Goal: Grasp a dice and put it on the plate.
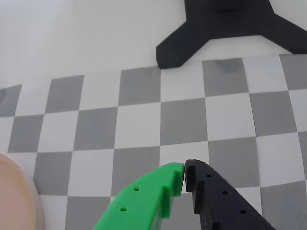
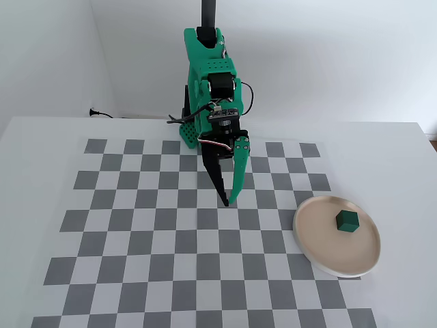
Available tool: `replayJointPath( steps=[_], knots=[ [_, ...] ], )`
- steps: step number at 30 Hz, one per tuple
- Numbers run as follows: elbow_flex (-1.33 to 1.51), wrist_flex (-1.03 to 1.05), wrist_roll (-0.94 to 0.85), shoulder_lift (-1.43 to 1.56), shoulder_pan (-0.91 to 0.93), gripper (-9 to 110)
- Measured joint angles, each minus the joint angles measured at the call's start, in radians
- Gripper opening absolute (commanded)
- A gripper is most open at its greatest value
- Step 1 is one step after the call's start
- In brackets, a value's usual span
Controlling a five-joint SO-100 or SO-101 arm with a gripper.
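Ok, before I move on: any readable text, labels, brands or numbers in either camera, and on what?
None readable in either view.
The dice on the plate: plain faces, no pips.
The checkered mat: squares only, no print.
The gripper and arm: no markings; the small circuit board is too small to read.

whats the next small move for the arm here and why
Probably just retract toward its base and stop: the dice already sits on the plate, and the gripper hangs shut and empty over the checkerboard, apart from the plate.
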Motion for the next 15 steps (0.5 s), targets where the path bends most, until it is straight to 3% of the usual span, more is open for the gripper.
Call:
replayJointPath(
  steps=[15],
  knots=[
    [0.189,-0.077,0.184,0.183,-0.014,-4]
  ],
)
